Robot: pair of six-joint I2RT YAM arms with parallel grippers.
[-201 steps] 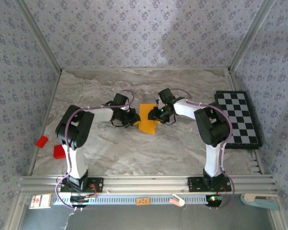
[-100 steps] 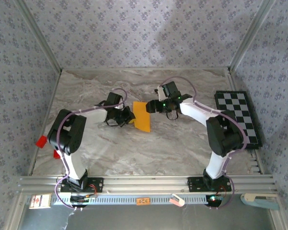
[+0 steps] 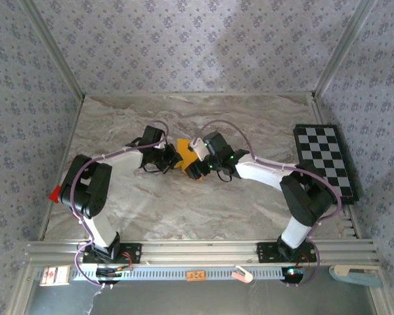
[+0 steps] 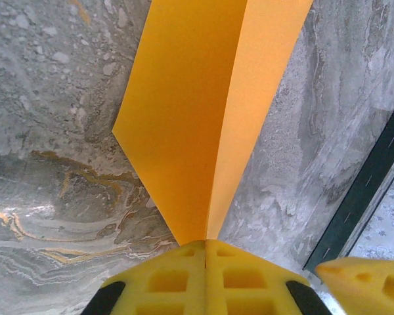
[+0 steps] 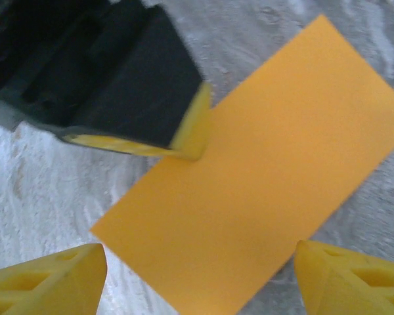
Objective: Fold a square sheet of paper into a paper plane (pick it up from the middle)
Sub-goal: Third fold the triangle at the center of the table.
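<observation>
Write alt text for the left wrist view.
The left gripper is shut on a folded orange-yellow sheet of paper that fans away from it over the grey marble table. The right gripper's yellow fingertip shows at the lower right.

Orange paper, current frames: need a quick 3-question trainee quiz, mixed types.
1. True or false: the left gripper is shut on the orange paper.
2. The right gripper is: A) open, B) shut on the paper, C) shut on nothing.
3. Fill in: in the top view, the checkerboard lies on the table's ____ side.
Key: 1 true; 2 A; 3 right.
</observation>
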